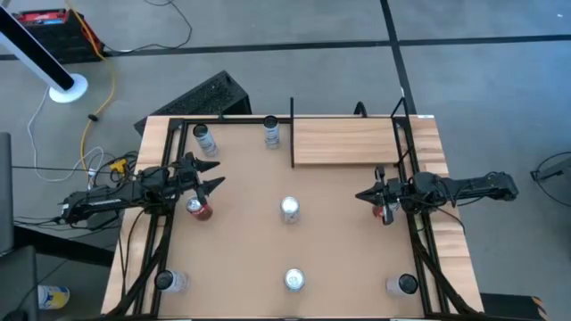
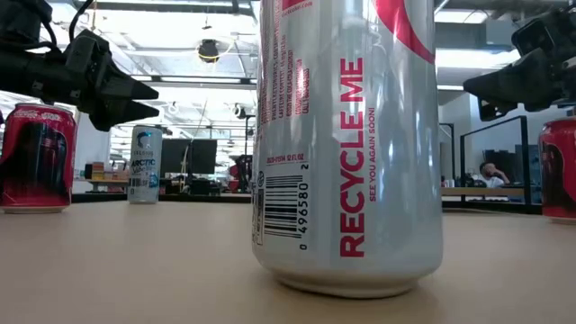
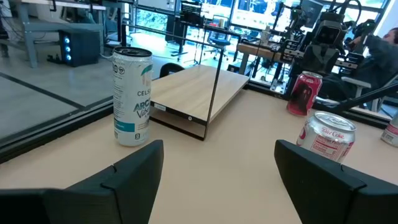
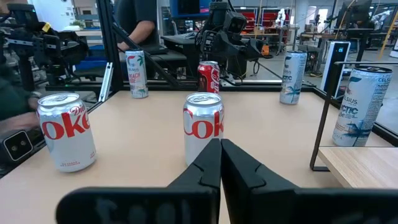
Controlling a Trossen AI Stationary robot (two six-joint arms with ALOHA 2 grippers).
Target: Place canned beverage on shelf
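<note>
left gripper (image 1: 217,174) jaws released, beside red can (image 1: 198,208) | right gripper (image 1: 361,195) jaws clenched, empty, near surface (image 1: 250,232) edge | shelf (image 1: 343,142) bare

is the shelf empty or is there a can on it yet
Empty. The shelf shows only bare pale wood from above; the cans all stand on the table.
</note>
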